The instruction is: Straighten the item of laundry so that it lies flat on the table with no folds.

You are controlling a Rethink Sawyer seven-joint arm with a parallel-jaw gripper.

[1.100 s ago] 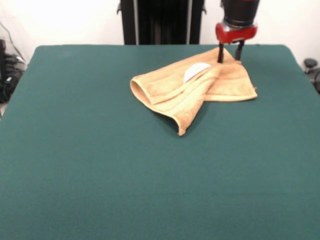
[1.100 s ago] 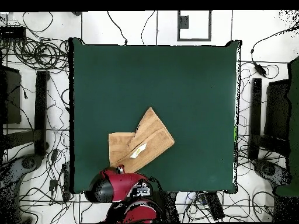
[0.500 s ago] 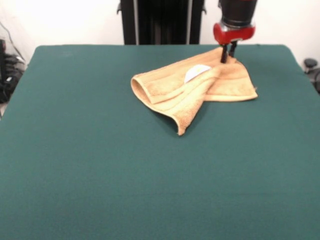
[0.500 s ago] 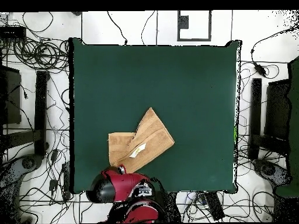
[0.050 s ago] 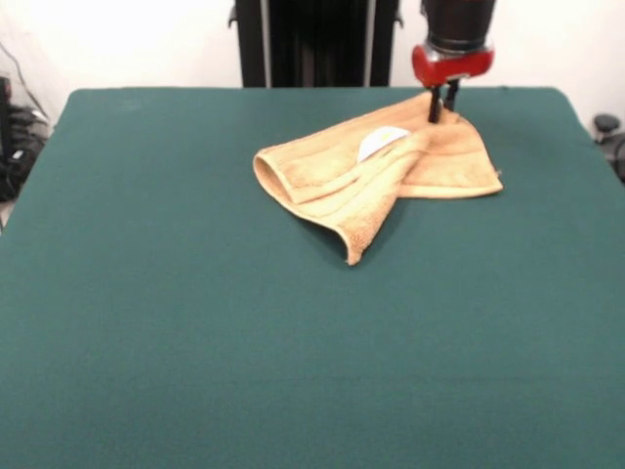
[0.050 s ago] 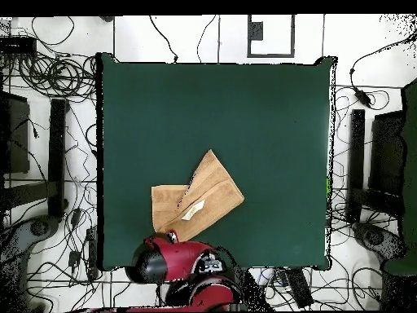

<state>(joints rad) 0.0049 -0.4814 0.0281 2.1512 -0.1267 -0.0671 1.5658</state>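
A white wall (image 5: 137, 39) fills the frame's top. The pale floor (image 6: 342, 41) – seen from overhead – is strewn with black cables (image 6: 49, 77).

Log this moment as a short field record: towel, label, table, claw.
towel: orange-tan towel, folded over itself in overlapping layers, not flat, lying toward the table's robot-side edge
label: small white label showing on top among the folds
table: dark green table, far larger than the towel
claw: claw at the towel's corner nearest the robot, fingers close together on the cloth; corner appears pinched
task state: folds not yet removed
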